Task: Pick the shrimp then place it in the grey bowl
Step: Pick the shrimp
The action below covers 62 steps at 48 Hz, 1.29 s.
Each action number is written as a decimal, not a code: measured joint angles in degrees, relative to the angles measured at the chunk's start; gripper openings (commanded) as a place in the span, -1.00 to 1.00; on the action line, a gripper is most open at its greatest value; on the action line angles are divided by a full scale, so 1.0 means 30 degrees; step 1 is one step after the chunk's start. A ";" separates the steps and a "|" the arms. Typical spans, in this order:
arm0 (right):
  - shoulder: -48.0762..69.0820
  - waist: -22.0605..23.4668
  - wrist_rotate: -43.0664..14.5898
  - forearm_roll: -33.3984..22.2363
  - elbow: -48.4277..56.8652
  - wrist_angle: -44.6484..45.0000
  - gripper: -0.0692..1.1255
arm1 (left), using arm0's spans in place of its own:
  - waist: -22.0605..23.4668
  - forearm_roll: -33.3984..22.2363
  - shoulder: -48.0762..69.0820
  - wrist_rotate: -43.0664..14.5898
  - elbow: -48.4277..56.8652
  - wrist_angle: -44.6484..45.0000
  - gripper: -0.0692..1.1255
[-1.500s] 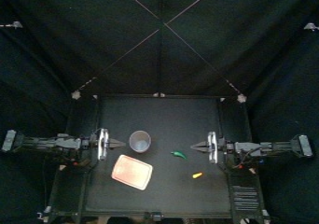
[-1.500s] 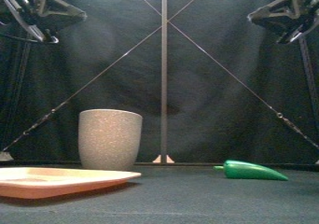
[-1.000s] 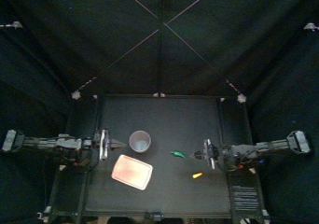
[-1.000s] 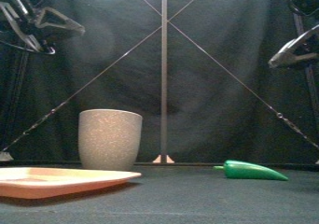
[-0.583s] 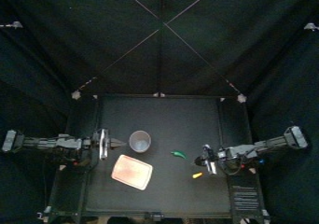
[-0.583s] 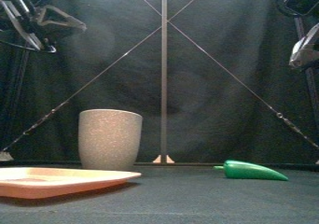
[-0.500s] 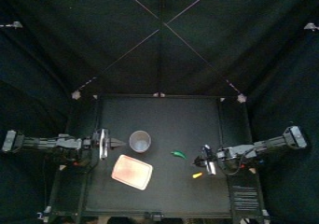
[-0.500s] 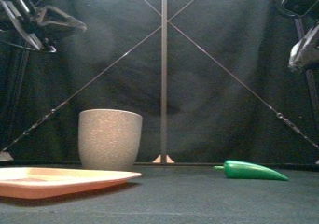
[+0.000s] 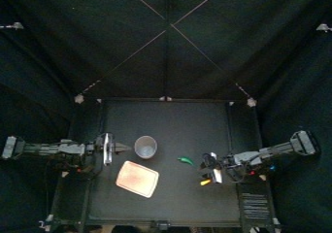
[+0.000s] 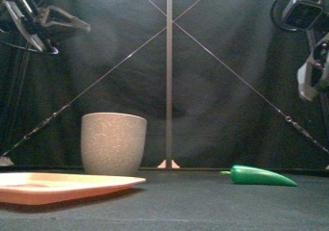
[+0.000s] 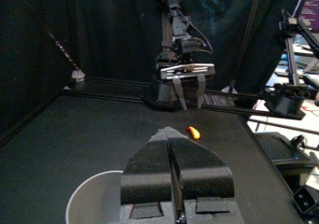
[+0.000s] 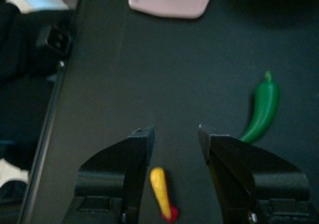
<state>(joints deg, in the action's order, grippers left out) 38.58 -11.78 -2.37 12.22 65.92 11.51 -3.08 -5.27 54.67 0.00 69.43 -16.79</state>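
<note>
Right claw (image 12: 174,134) nearer shrimp (image 12: 159,189), jaws apart

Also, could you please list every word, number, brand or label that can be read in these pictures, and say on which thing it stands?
No text can be read on anything on the table.
The grey speckled cup, the pink tray and the green pepper toy show plain surfaces without print.
The shrimp is too small to show any mark.

no legible text, seemingly
</note>
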 measured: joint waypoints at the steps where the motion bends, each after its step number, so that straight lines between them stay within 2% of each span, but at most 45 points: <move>1: -0.0088 0.0000 0.0000 0.0059 -0.0029 0.0557 0.47 | -0.0029 0.0000 0.0000 0.0000 0.0029 -0.0029 -0.85; 10: -0.0820 -0.0205 -0.0029 0.0088 -0.0527 0.4922 0.47 | -0.0264 0.0000 0.0000 0.0000 0.0029 -0.0322 -0.85; 17: -0.1729 -0.0410 -0.0029 0.0352 -0.0674 0.6064 0.47 | -0.0322 -0.0029 0.0000 0.0029 0.0000 -0.0381 -0.85; 53: -0.8701 -0.1201 0.0000 0.1465 -0.2373 0.5098 0.46 | -0.0674 -0.0029 0.0000 0.0029 0.0059 -0.0410 -0.85; 62: -0.9199 -0.1377 -0.0029 0.1494 -0.2490 0.4570 0.38 | -0.0674 -0.0029 -0.0029 0.0029 0.0234 -0.0410 -0.85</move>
<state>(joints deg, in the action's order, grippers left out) 10.99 -15.91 -2.46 16.70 58.45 25.22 -5.10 -5.36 54.58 0.09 70.14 -18.02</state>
